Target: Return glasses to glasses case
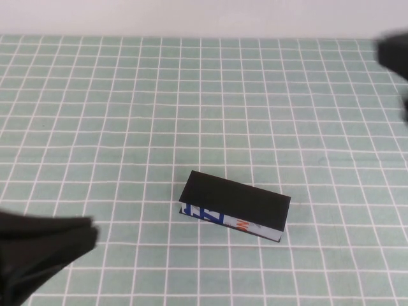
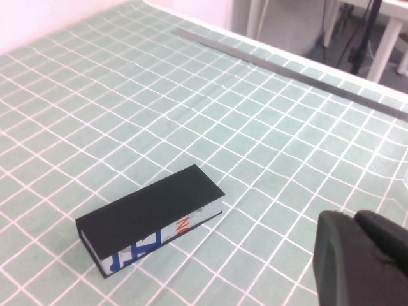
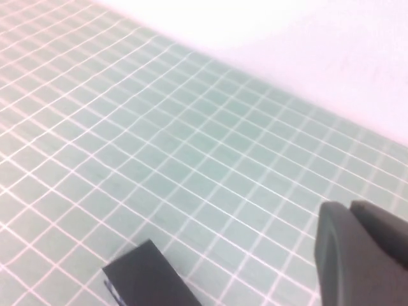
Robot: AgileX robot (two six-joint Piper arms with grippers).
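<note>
One closed glasses case [image 1: 234,207] lies low-centre on the checked cloth [image 1: 191,95], the left gripper [image 1: 38,252] lower left, the right gripper [image 1: 394,57] upper right, finger states untellable.

Left gripper [image 1: 38,255]: being cut off by the high view's lower left corner, blurred, finger state not being shown; in the left wrist view only a dark part [image 2: 363,261] is being shown at the edge.

Right gripper [image 1: 395,60]: being cut off by the high view's right edge, blurred; in the right wrist view one dark part [image 3: 363,255] is being shown.

Case [image 1: 234,205]: lid being kept shut, interior being hidden; in the right wrist view [image 3: 150,284] being cut off by the edge. Print too small to be read.
</note>
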